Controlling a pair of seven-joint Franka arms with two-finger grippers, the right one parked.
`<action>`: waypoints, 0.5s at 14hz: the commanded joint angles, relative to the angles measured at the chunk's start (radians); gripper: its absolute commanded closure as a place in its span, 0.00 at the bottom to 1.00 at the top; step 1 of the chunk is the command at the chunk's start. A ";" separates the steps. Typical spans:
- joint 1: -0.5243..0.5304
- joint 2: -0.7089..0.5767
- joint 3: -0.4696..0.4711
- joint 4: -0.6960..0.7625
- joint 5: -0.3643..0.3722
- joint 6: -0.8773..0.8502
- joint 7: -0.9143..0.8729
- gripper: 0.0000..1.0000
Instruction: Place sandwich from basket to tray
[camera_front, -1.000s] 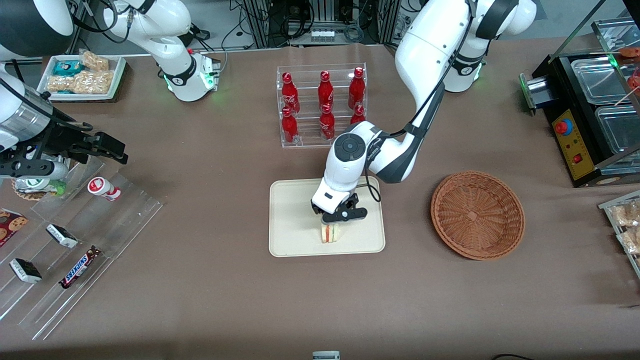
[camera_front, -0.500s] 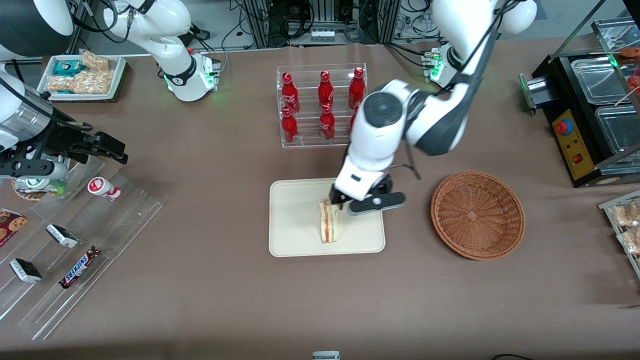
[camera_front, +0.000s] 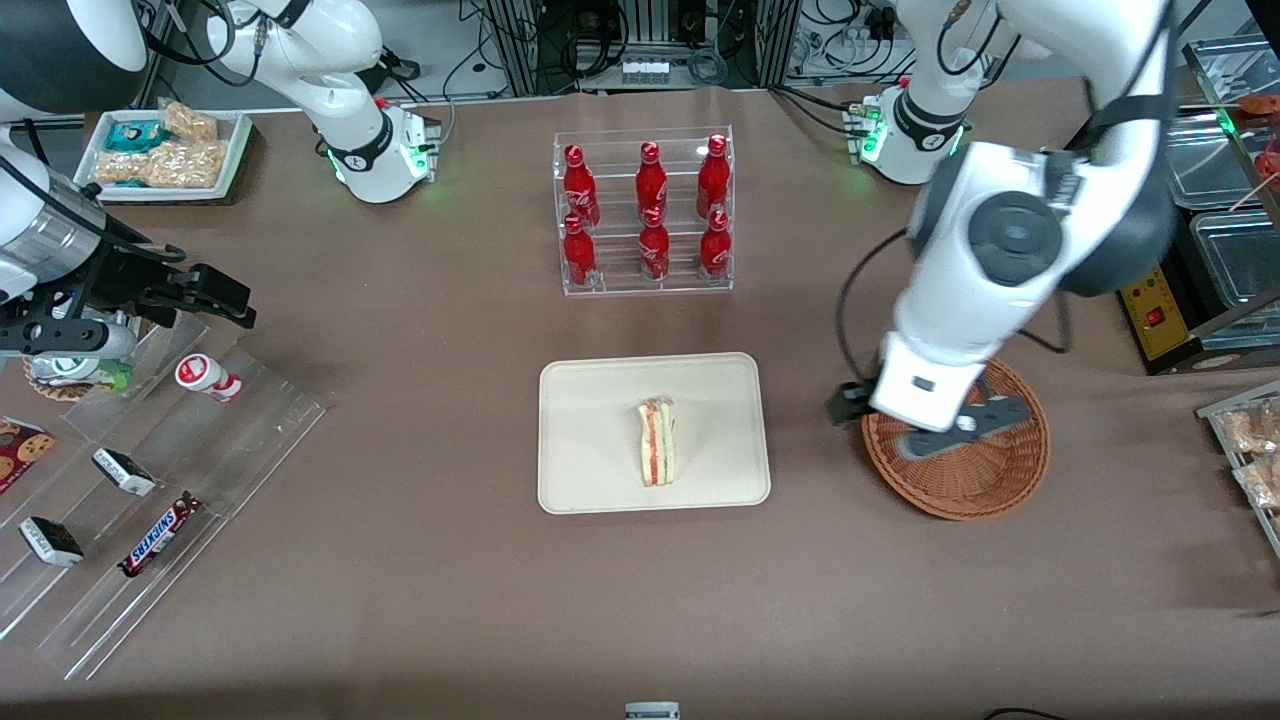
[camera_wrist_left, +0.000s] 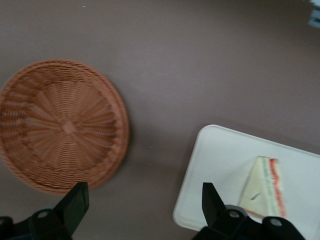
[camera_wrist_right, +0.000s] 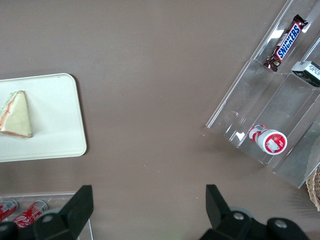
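Jaws apart, nothing between them: gripper (camera_front: 925, 425) hangs high over the basket (camera_front: 990, 485) rim on the side nearest the tray (camera_front: 590, 400), well clear of the sandwich (camera_front: 656, 442).

Sandwich sits on the tray, slightly toward the working arm's end, standing on a crust edge with the striped cut face up toward the front camera. It touches nothing but the tray floor. Wrist view agrees: wedge (camera_wrist_left: 264, 189) on the tray (camera_wrist_left: 215, 155), basket (camera_wrist_left: 60, 125) empty.

Handling, my read: light, soft, compressible. Bread will dent under hard pinch and the layers can shear apart. Best hold is across the two flat bread faces, mid-wedge, low force. Avoid the thin tip, which would crush or fold. Not slippery, but filling could squeeze out.

Placement looks done; no re-grip needed unless it tips.

Bottle rack (camera_front: 643, 210) stands farther from the camera than the tray, not in play.
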 joint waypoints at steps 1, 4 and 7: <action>0.096 -0.080 -0.015 -0.062 -0.007 -0.071 0.121 0.00; 0.201 -0.108 -0.013 -0.062 -0.019 -0.161 0.272 0.00; 0.284 -0.157 -0.013 -0.062 -0.018 -0.253 0.437 0.00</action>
